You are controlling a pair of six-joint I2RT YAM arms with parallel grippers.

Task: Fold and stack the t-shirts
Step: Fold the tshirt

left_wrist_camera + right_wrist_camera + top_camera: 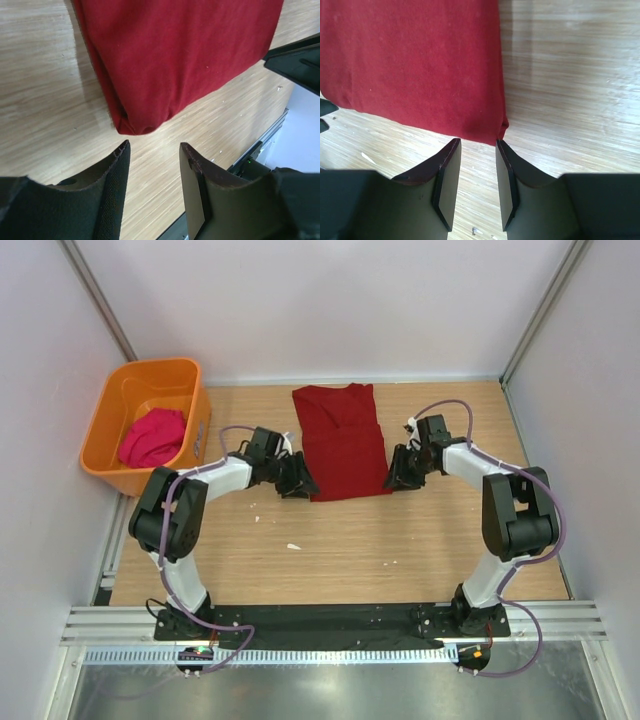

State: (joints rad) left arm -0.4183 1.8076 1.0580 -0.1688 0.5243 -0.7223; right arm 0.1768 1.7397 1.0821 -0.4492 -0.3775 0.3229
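step: grasp near corners | crimson t-shirt (342, 445) flat on table (400, 540), its corners just ahead of our jaws | both jaws apart, empty | we should pinch every layer, lift evenly | pink t-shirt (152, 437) in orange tub (104, 425)

An orange plastic tub (150, 390) sits at the far left corner of a light wooden table (400, 540), its long side angled toward the left wall. A few small white scraps (293, 546) lie on the wood nearer the front. A black plate (340, 618) runs along the table's near edge, with a white toothed strip (330, 654) and a grey metal sheet (330, 690) in front of it. White walls (320, 300) with metal corner posts (545, 310) enclose the table.
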